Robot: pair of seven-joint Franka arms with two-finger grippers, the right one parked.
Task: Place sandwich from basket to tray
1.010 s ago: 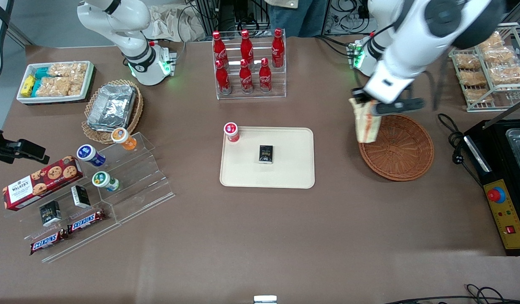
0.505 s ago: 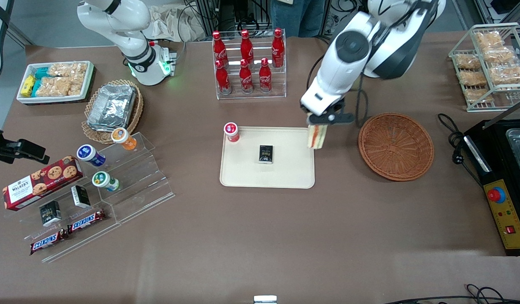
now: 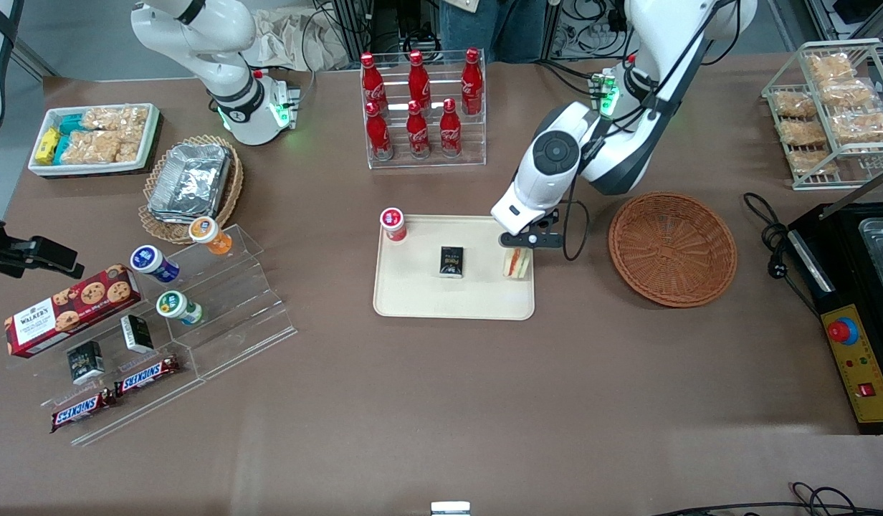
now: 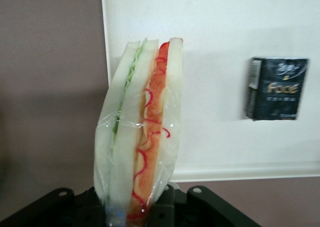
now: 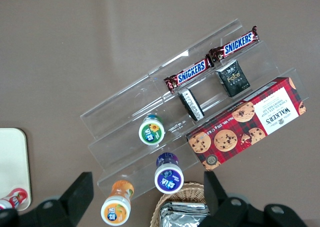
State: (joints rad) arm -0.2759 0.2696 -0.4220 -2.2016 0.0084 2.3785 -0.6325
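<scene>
Front view: the end effector (image 3: 519, 249) pinches the sandwich (image 3: 516, 264), a film-wrapped wedge, over the smooth cream tray (image 3: 413, 301) at its edge nearest the woven reddish-brown basket (image 3: 672, 249). The wedge hangs on edge, its long axis running from the end effector toward the camera. A small black box (image 3: 451, 261) lies flat on the tray beside the sandwich; a red-capped bottle (image 3: 393, 223) stands at a tray corner. All rests on the matte brown tabletop (image 3: 441, 401).

Left wrist view: the sandwich (image 4: 140, 132) shows pale bread slices alternating with green and orange-red filling under glossy wrap, its narrow end pointing away from the end effector (image 4: 135, 209).
</scene>
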